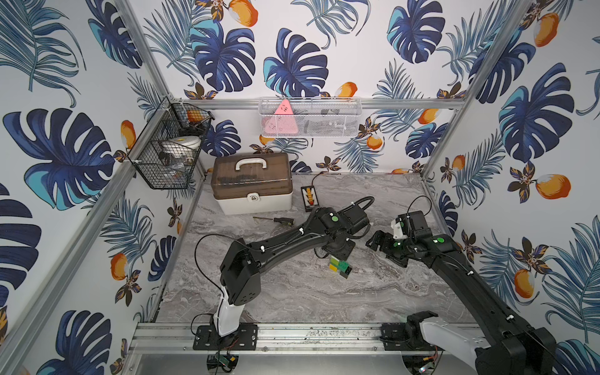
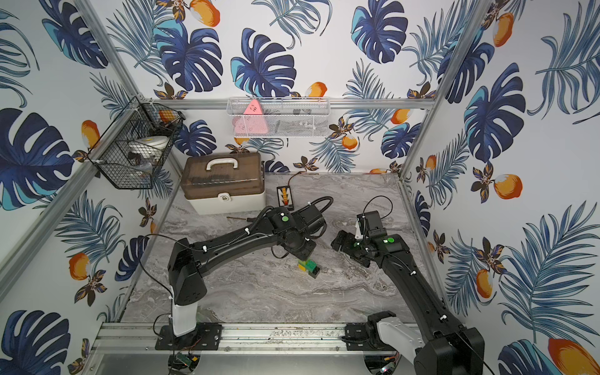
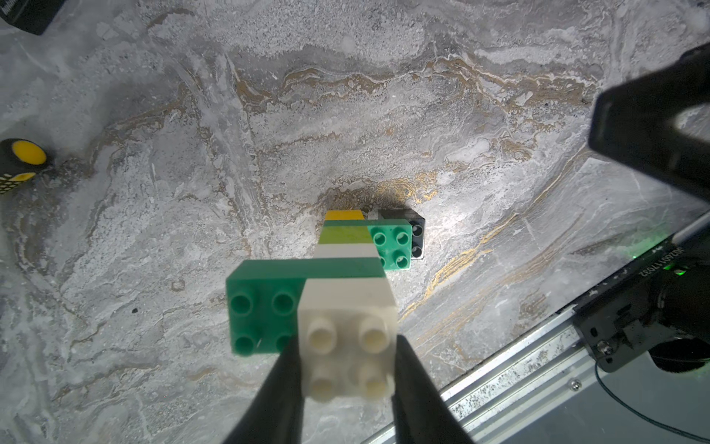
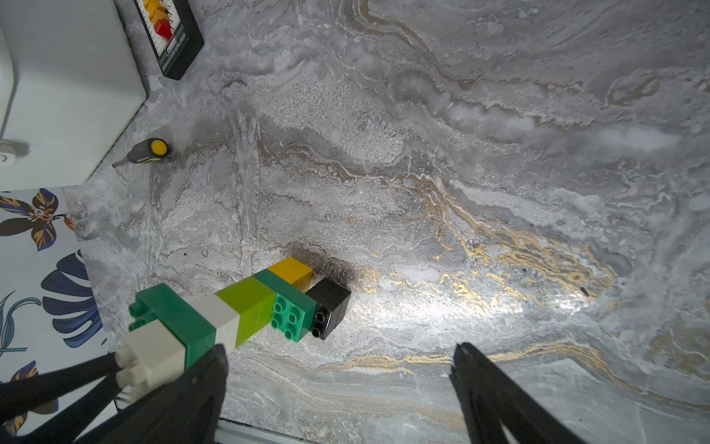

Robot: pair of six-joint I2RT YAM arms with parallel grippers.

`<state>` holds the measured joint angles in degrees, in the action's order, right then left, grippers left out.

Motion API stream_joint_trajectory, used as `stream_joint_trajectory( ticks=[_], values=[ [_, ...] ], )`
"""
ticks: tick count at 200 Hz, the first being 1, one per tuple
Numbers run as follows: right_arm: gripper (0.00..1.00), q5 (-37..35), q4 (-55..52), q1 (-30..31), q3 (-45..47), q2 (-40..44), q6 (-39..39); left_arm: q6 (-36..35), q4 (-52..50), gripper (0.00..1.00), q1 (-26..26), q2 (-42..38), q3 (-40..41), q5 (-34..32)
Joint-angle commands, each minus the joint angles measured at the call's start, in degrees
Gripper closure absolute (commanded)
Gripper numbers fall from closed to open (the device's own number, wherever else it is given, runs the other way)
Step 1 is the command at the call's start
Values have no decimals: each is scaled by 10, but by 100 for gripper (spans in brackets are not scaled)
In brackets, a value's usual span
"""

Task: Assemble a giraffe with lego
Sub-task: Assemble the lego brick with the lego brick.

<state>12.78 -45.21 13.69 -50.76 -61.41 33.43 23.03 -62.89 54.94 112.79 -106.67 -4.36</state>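
Observation:
The giraffe (image 3: pixel 347 307) stands upright near the middle of the table. It is a joined stack with yellow and black legs on the marble, a dark green body, a lime and white neck and a green-white head. My left gripper (image 3: pixel 347 357) comes down from above and is shut on the white top brick. In both top views only the giraffe's lower part (image 1: pixel 339 267) (image 2: pixel 308 268) shows below the left wrist. My right gripper (image 4: pixel 340 350) is open and holds nothing. It hovers just right of the giraffe (image 4: pixel 230 311), and in a top view the right gripper (image 1: pixel 376 242) is apart from it.
A toolbox (image 1: pixel 251 183) stands at the back left. In front of it lies a screwdriver (image 1: pixel 279 220), and to the right of the toolbox a black object with yellow parts. Wire baskets (image 1: pixel 308 118) hang on the back and left walls. A metal rail (image 1: pixel 308 337) runs along the front edge.

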Motion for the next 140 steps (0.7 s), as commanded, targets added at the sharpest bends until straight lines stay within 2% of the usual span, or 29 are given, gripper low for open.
stream_joint_trajectory(
  ticks=[1,107,140],
  values=[
    [6,2,-3,-2,-1,4,-6,-13,-42,71,0,11,7,4],
    [6,34,19,-2,4,-5,-4,-15,-46,70,1,8,24,11],
    [7,41,24,-3,6,-2,-4,-14,-44,62,1,2,17,10]
  ],
)
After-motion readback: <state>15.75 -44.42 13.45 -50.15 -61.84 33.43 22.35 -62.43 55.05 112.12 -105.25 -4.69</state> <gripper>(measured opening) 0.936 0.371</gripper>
